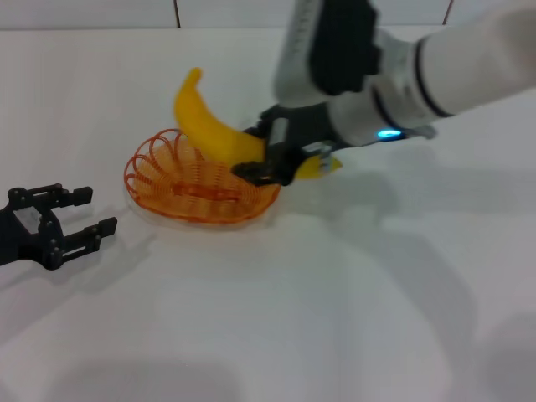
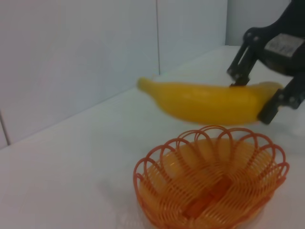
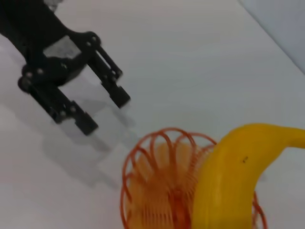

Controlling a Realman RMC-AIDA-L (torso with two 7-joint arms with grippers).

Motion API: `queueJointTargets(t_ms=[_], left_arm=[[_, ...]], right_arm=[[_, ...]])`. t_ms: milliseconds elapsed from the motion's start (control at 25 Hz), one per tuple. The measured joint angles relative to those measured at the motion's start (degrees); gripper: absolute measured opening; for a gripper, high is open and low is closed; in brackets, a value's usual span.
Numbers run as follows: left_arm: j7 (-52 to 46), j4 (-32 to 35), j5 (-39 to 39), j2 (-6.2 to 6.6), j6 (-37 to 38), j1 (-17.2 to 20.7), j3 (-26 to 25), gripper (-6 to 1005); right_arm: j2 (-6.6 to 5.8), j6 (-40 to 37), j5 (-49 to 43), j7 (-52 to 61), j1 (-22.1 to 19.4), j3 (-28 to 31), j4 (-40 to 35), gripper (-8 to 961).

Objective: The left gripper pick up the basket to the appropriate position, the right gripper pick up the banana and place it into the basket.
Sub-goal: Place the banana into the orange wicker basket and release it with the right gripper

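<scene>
The orange wire basket [image 1: 186, 191] stands on the white table, left of centre. My right gripper [image 1: 261, 151] is shut on the yellow banana [image 1: 209, 126] near its right end and holds it just above the basket's far rim, its slim end pointing up and left. In the left wrist view the banana [image 2: 209, 102] hangs level over the basket [image 2: 209, 186], with the right gripper [image 2: 252, 95] clamped on it. My left gripper [image 1: 84, 213] is open and empty just above the table, to the left of the basket and apart from it. The right wrist view shows the left gripper [image 3: 104, 114], the basket [image 3: 152, 191] and the banana [image 3: 233, 181].
The white table [image 1: 276, 318] stretches out in front of and to the right of the basket. A white tiled wall [image 2: 76, 62] runs along the table's far edge. My right arm [image 1: 435, 75] reaches in from the upper right.
</scene>
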Motion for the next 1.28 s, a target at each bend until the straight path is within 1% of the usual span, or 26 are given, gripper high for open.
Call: queueJointTargets(t_ms=[240, 440, 640, 800, 960, 1040, 1120, 1200, 1280], left_arm=[[0.0, 0.0, 0.0, 0.00, 0.0, -0.5, 0.3, 598], [0.0, 0.0, 0.0, 0.00, 0.1, -0.7, 0.4, 598], [0.0, -0.1, 0.0, 0.00, 0.2, -0.8, 0.5, 598], [0.0, -0.1, 0.0, 0.00, 0.3, -0.6, 0.5, 598], [0.0, -0.1, 0.2, 0.00, 0.3, -0.4, 0.4, 598], [0.0, -0.1, 0.3, 0.00, 0.3, -0.3, 0.4, 598], [0.0, -0.1, 0.3, 0.00, 0.3, -0.3, 0.4, 598], [0.0, -0.1, 0.2, 0.00, 0.3, -0.2, 0.4, 598], [0.0, -0.2, 0.1, 0.00, 0.3, -0.2, 0.4, 598]], right_arm=[[0.10, 5.4, 0.0, 3.1, 6.0, -6.3, 7.3, 581], [0.30, 9.0, 1.6, 3.7, 8.8, -9.8, 11.5, 599], [0.30, 9.7, 3.2, 3.5, 9.1, -10.4, 12.2, 617], [0.24, 9.9, 4.1, 3.1, 8.6, -10.4, 11.3, 632], [0.02, 9.6, 4.0, 2.9, 7.3, -10.5, 8.7, 646], [-0.11, 9.4, 3.8, 2.6, 5.7, -10.5, 6.3, 654], [-0.29, 9.4, 3.7, 2.0, 3.1, -10.0, 3.0, 661], [-0.41, 9.2, 3.9, 0.2, -0.8, -8.2, -1.4, 668], [-0.42, 8.6, 4.7, -2.7, -5.4, -5.6, -5.4, 848]])
